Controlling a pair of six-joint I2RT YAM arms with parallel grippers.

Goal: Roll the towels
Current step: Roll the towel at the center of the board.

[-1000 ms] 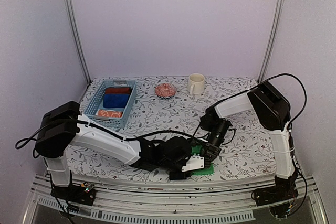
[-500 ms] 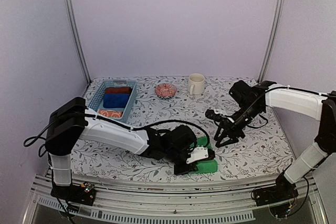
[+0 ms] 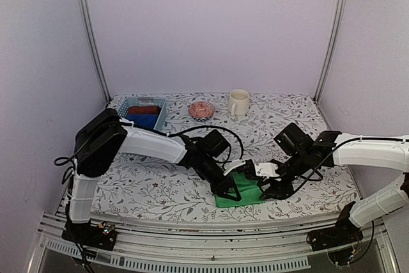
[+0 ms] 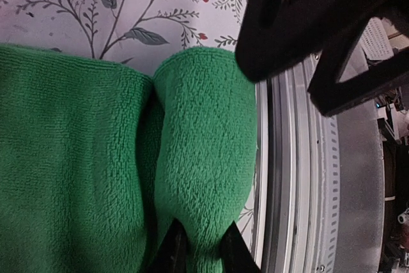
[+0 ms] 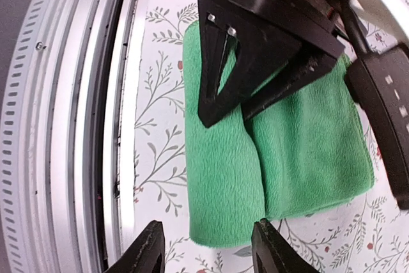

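Note:
A bright green towel (image 3: 248, 196) lies near the table's front edge, its near side folded over into a soft roll (image 4: 204, 151). My left gripper (image 3: 233, 188) comes in from the left and is shut on that rolled edge (image 4: 198, 247), which bulges between the two fingertips. My right gripper (image 3: 270, 185) sits at the towel's right end. In the right wrist view the right gripper (image 5: 208, 250) stands open, with the end of the roll (image 5: 223, 190) just ahead of its fingertips and not touched. The left gripper's black fingers (image 5: 249, 75) press on the towel further along.
A blue basket (image 3: 160, 103) with a dark red and a blue cloth roll stands at the back left, partly behind my left arm. A patterned bowl (image 3: 201, 110) and a cream mug (image 3: 238, 101) stand at the back. The metal rail (image 5: 83, 126) runs close beside the towel.
My left gripper has closed on the towel's rolled edge and its arm has swung farther in. My right gripper let go, opened, lifted away, then came back, still raised, to the towel's right end.

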